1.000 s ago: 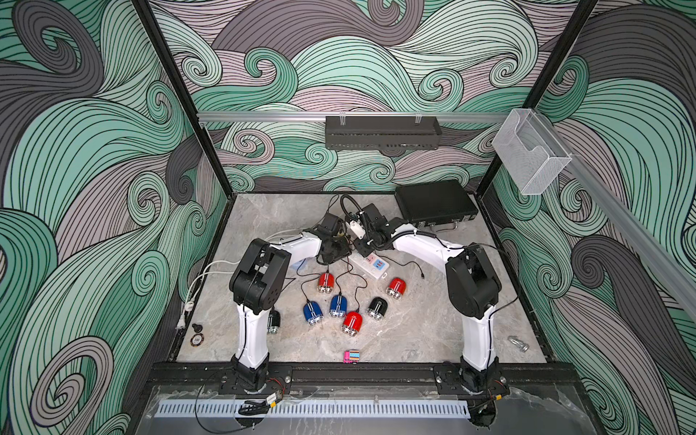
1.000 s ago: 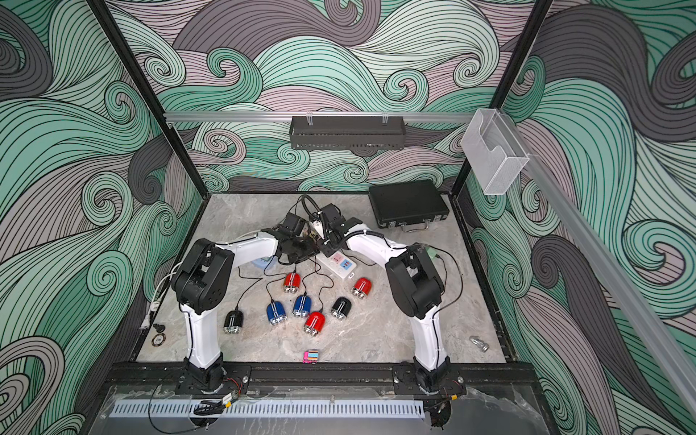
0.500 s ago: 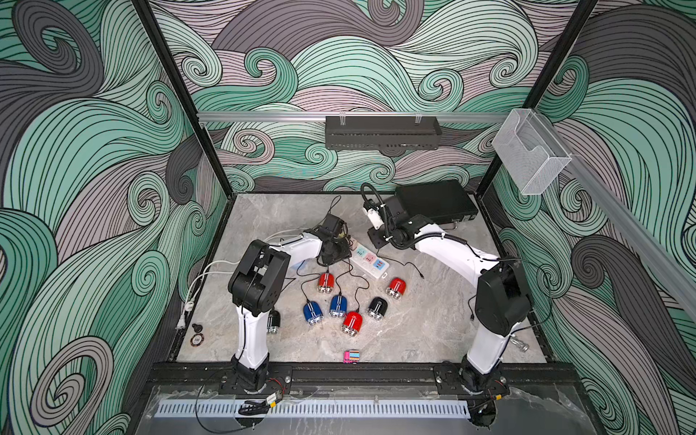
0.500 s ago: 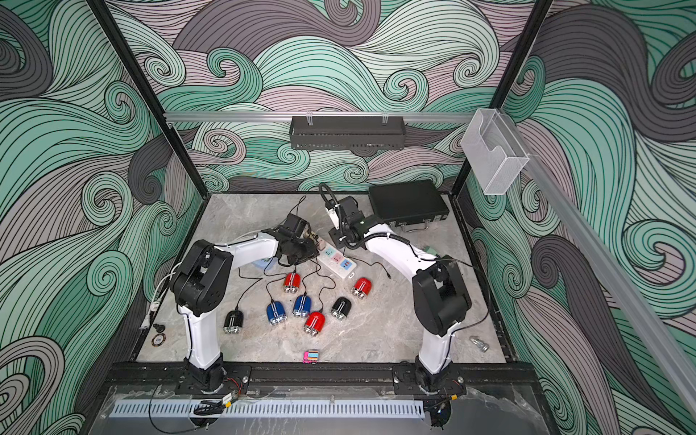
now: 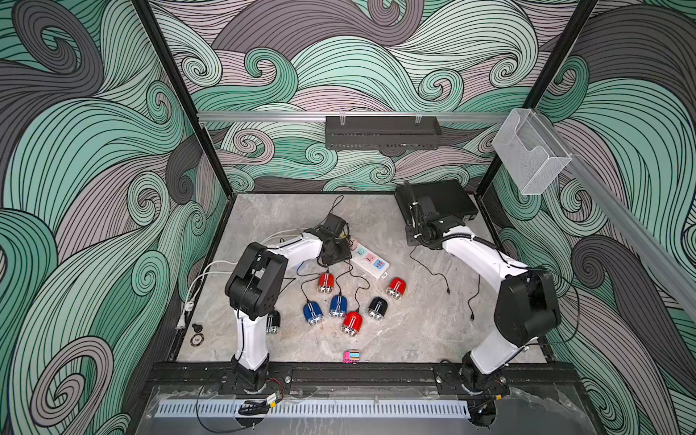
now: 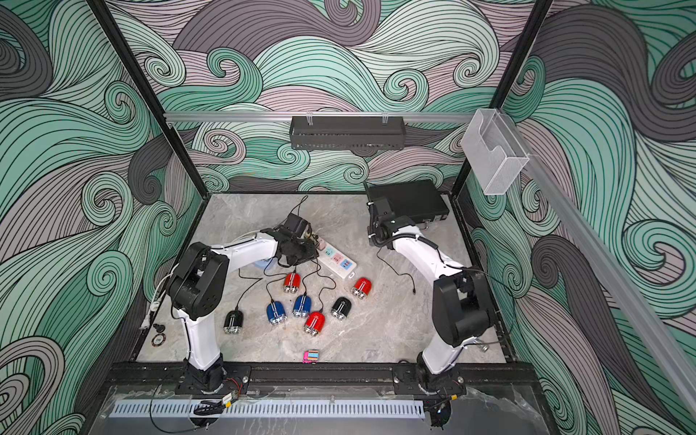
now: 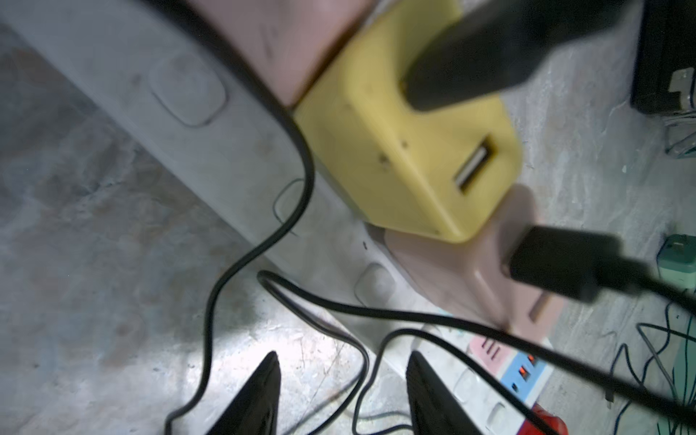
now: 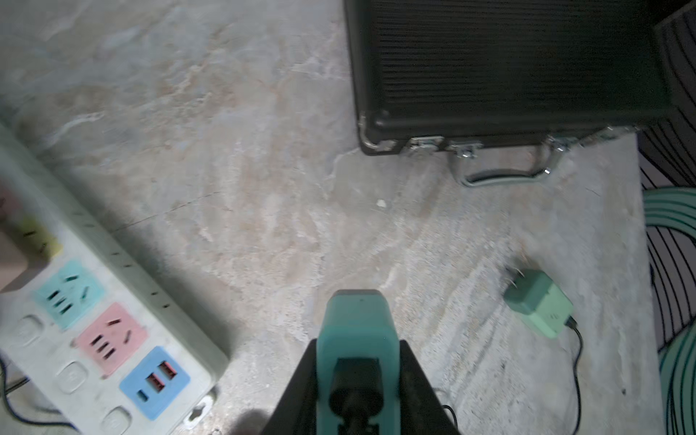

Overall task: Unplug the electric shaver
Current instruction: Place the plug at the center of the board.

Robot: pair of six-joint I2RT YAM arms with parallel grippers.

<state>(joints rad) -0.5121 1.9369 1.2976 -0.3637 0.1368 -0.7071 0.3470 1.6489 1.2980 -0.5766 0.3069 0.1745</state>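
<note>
Several electric shavers lie mid-table in both top views, among them a red one (image 5: pixel 325 282), a blue one (image 5: pixel 338 306) and a black one (image 6: pixel 341 307). Their black cables run toward the white power strip (image 5: pixel 381 272) (image 8: pixel 45 361). My right gripper (image 8: pixel 357 346) (image 5: pixel 412 239) is shut on a teal charger (image 8: pixel 357 324) with a black cable in it, held off the strip near the black case. My left gripper (image 7: pixel 341 361) (image 5: pixel 339 256) is open over the strip's far end. Loose cables cross between its fingers, beside a yellow charger (image 7: pixel 395 150) and a pink charger (image 7: pixel 463 271).
A black case (image 5: pixel 440 203) (image 8: pixel 508 67) lies at the back right. A second green charger (image 8: pixel 538 305) rests on the table close to it. A small pink block (image 5: pixel 351 356) sits near the front edge, with a white cable (image 5: pixel 203 278) along the left wall.
My right gripper has swung from the power strip toward the black case, carrying the teal charger and trailing its cable. The left gripper has stayed over the strip.
</note>
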